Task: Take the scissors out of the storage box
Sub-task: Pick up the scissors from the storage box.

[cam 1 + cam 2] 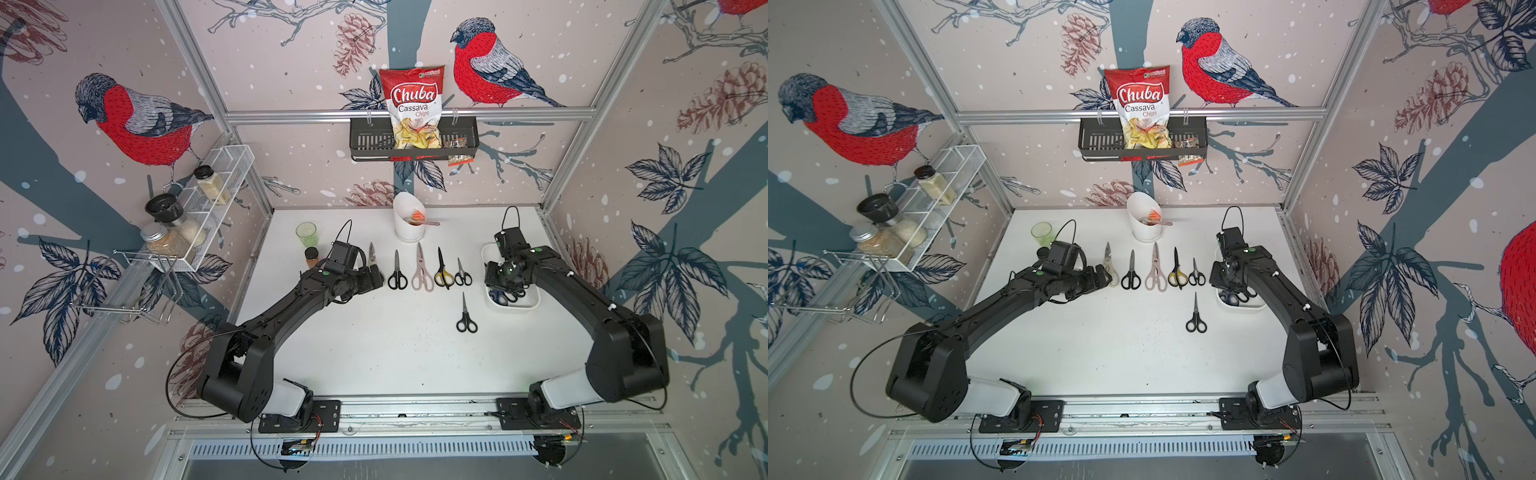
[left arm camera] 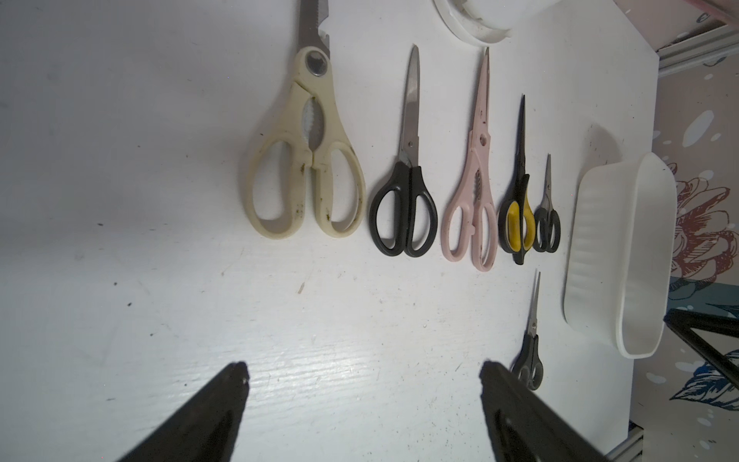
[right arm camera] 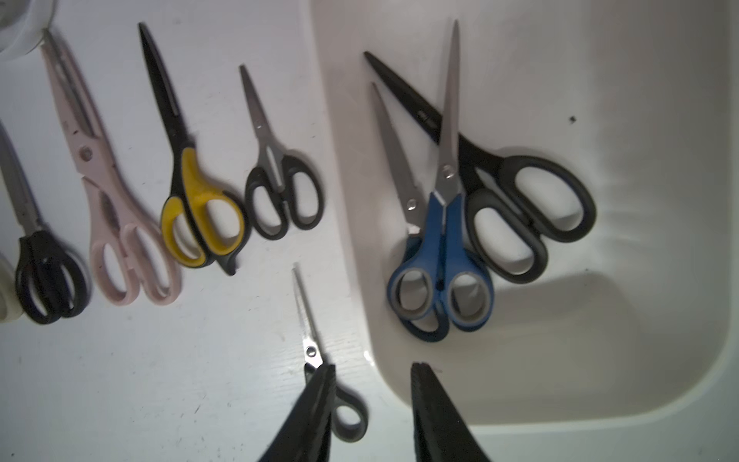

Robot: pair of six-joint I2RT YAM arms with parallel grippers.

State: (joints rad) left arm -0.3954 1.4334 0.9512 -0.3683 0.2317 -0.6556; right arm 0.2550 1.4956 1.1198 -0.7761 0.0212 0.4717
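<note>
In both top views the right arm (image 1: 582, 299) hides most of the storage box (image 1: 519, 306) from us; the left wrist view cuts off the cream scissors (image 2: 310, 152) at the blade tip.

I work in a mock kitchen built inside a test cell. An aluminium frame (image 1: 291, 115) boxes me in, lined with printed bird wallpaper (image 1: 137, 124). I am bolted to a rail (image 1: 415, 409) at the near edge of a white table (image 1: 374, 353). To my left a wire rack (image 1: 239, 160) holds spice jars (image 1: 210, 185). Ahead of me a basket (image 1: 370, 143) carries a chips bag (image 1: 413, 99).
</note>
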